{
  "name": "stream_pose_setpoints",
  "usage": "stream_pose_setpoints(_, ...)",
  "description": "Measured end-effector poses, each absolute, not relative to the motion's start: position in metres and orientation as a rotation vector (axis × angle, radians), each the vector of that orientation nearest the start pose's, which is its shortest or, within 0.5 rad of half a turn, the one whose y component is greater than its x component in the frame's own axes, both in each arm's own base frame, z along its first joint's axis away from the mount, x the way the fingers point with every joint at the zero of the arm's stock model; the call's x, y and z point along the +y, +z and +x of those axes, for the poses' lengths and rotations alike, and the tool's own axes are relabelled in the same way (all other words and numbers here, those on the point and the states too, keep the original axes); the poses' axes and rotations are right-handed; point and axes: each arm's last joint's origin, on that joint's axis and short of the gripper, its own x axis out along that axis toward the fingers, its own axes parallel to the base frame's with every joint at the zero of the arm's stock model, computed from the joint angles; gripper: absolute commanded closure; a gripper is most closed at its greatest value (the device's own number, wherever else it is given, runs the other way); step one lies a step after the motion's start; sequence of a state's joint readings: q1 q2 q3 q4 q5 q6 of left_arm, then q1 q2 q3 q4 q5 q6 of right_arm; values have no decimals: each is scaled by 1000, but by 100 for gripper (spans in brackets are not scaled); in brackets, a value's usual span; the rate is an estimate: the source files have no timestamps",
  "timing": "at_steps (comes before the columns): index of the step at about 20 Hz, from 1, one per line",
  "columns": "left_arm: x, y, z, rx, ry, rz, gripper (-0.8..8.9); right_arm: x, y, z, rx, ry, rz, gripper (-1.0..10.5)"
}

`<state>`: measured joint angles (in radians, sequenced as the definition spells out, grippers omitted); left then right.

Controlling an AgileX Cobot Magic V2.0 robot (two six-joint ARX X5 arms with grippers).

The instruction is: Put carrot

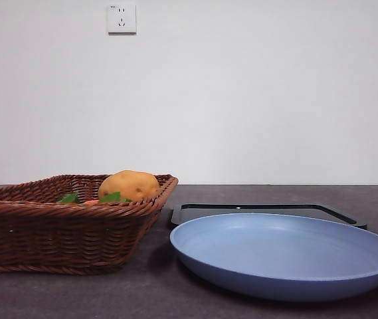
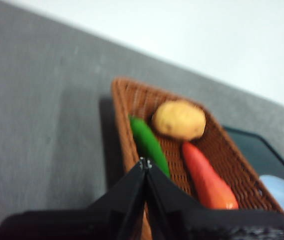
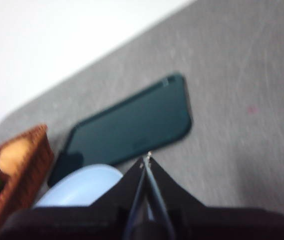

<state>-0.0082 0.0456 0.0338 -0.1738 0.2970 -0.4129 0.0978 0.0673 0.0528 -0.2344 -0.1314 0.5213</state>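
Carrot (image 2: 207, 181): smooth, orange-red and tapered, it lies in the woven brown wicker basket (image 1: 16, 232) at the left of the counter (image 1: 155, 286), with the rounded yellow-brown potato (image 2: 179, 120) near its narrow end and a glossy green vegetable (image 2: 149, 145) alongside. From the front, only a sliver of orange shows over the basket rim, at about eight o'clock from the potato, between green leaves (image 1: 112, 197). The left hand (image 2: 144, 164) hovers short of the basket, jaws pressed together, holding nothing. Right of the basket sits a shallow, matte blue plate (image 1: 282, 256); at twelve o'clock from it lies a flat black tray (image 1: 195, 211), partly hidden by the plate. The right hand (image 3: 147, 158) hangs short of the plate, off to its right, jaws closed and empty. Both wrist views are blurred.
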Motion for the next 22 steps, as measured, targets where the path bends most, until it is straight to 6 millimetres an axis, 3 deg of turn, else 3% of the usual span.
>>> stream_pose_setpoints(9, -11, 196, 105, 317, -322, -455, 806, 15, 200, 99, 413, 189, 478, 943)
stream_pose_setpoints(22, -22, 252, 151, 529, -442, -348, 806, 21, 249, 124, 628, 291, 404, 943)
